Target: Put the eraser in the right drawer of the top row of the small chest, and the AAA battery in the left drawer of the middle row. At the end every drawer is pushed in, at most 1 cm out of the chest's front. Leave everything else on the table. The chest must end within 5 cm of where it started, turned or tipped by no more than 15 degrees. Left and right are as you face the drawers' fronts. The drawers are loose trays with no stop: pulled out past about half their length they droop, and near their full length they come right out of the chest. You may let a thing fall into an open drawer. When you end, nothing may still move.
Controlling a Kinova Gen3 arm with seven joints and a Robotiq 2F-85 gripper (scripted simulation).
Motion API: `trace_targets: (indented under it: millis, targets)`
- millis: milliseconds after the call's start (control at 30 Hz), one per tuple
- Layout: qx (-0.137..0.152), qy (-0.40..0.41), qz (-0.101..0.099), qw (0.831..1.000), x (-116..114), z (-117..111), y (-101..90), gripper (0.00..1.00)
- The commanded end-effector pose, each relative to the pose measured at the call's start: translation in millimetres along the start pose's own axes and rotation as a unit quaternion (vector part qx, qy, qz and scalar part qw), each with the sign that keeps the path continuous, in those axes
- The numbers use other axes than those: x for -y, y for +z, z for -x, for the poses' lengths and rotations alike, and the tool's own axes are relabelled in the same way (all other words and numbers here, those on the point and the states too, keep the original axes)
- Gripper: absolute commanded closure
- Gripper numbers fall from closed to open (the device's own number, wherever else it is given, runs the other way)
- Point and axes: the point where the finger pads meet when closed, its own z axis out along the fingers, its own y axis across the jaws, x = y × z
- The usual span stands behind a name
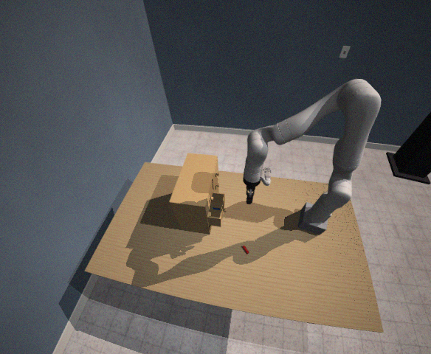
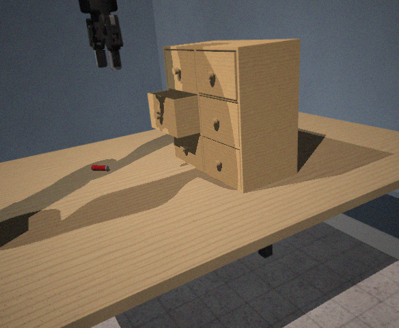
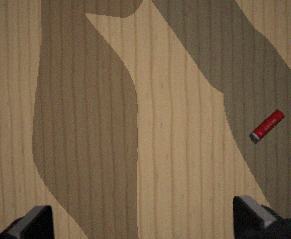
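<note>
With the gripper [image 1: 249, 200] [image 2: 108, 66] [image 3: 143, 221] spread and empty before the chest [image 1: 200, 164] [image 2: 268, 106], its middle-left drawer [image 1: 215, 221] [image 2: 187, 115], holding a blue item [image 1: 216, 209], remains to be closed; the eraser's placement cannot be confirmed.

Red battery [image 3: 267, 125] on shadowed wood.
</note>
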Motion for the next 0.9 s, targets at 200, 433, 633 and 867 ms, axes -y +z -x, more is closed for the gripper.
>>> trace_targets:
  millis: [200,433,633,867]
  targets:
    - [0.001,0.0,0.0,1.0,0.0,0.4,-0.5,0.0]
    - [0.001,0.0,0.0,1.0,0.0,0.4,-0.5,0.0]
    - [0.003,0.001,0.004,1.0,-3.7,-13.2,-13.6,0.0]
    - [0.005,0.0,0.006,1.0,-19.0,-70.2,-49.7,0.0]
